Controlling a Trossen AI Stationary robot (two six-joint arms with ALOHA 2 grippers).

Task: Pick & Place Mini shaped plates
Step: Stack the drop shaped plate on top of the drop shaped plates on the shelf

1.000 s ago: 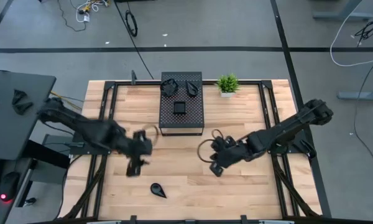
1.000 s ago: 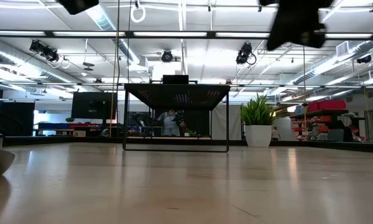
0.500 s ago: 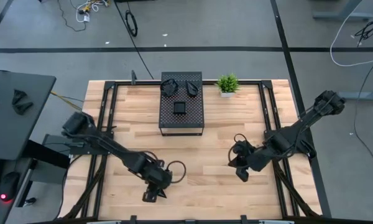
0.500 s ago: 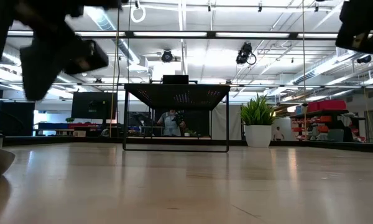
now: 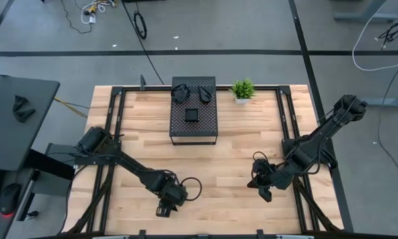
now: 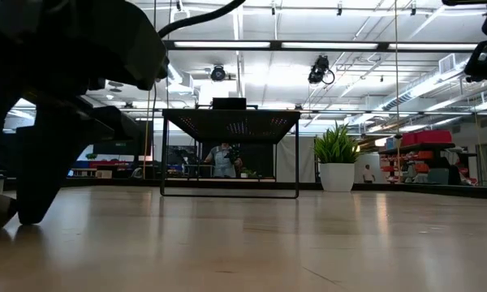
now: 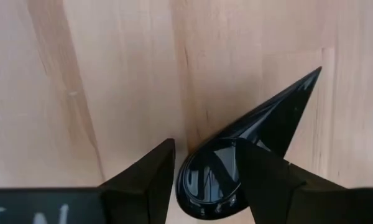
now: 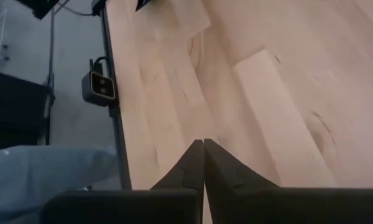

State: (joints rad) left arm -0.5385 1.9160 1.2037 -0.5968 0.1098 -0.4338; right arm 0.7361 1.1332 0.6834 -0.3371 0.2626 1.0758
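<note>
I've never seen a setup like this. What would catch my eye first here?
Probably the left hand down at the table's near edge, its open fingers straddling a glossy black teardrop plate lying on the wood. Next, the black perforated box at the far middle, with three more small plates on top, and the little green plant beside it. The right hand hangs shut and empty near the right side.
</note>
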